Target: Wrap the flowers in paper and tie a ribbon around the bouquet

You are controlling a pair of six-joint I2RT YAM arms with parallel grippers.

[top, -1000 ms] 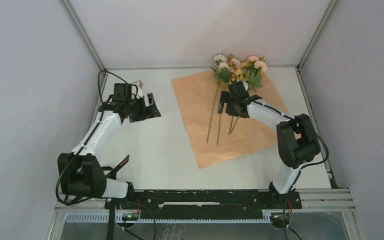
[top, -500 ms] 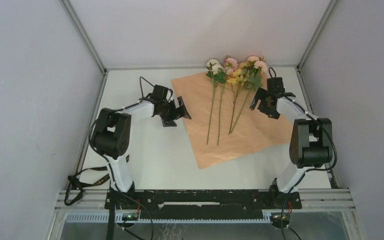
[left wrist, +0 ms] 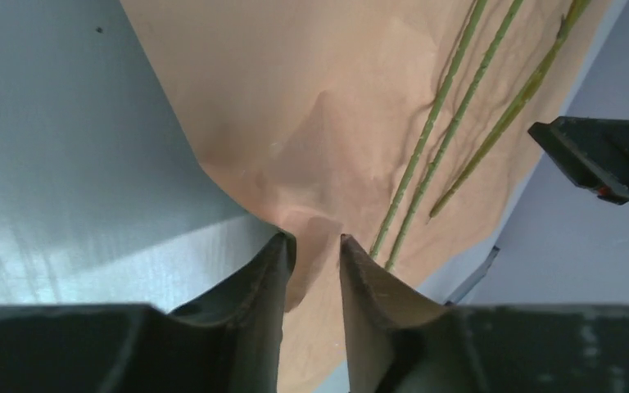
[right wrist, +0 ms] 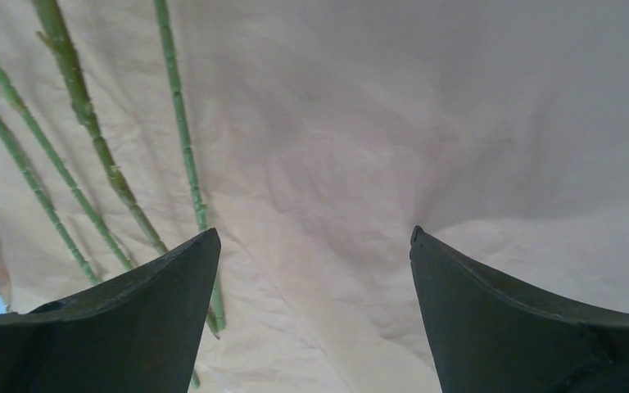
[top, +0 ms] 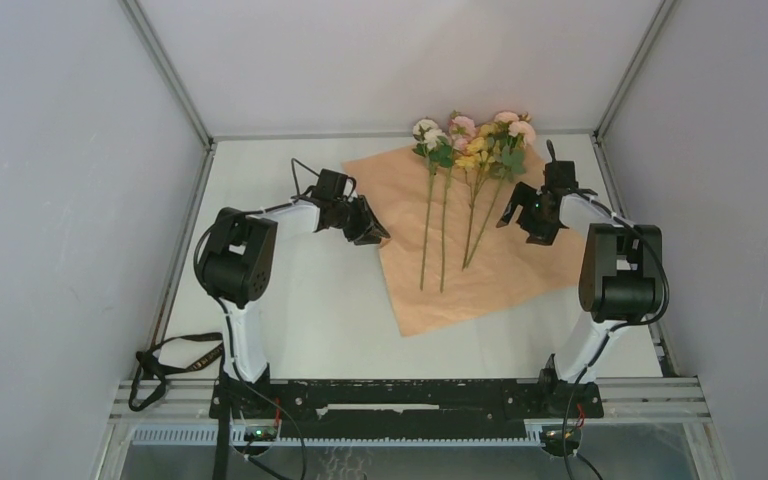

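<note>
crinkled tan kraft paper (top: 480, 250), thin ridged green flowers (top: 468, 150) stalks, smooth table (top: 300, 300)

The flowers (top: 465, 170) lie on the paper (top: 480, 270), blooms toward twelve o'clock, stalks toward six.

Paper (top: 480, 250) is showing its tan-orange kraft face, plain, no print, paler and creased in the wrist views. Flowers (top: 472, 140) are showing pink, yellow and whitish blooms, dark green leaves, light green stalks. Table (top: 300, 300) is reading off-white, bluish-grey in the left wrist view. Left gripper (left wrist: 311, 270) and right gripper (right wrist: 315, 311) are showing dark charcoal fingers; the arms are white with black joints. Strap (top: 175, 352) at the near left is looking black.
</note>
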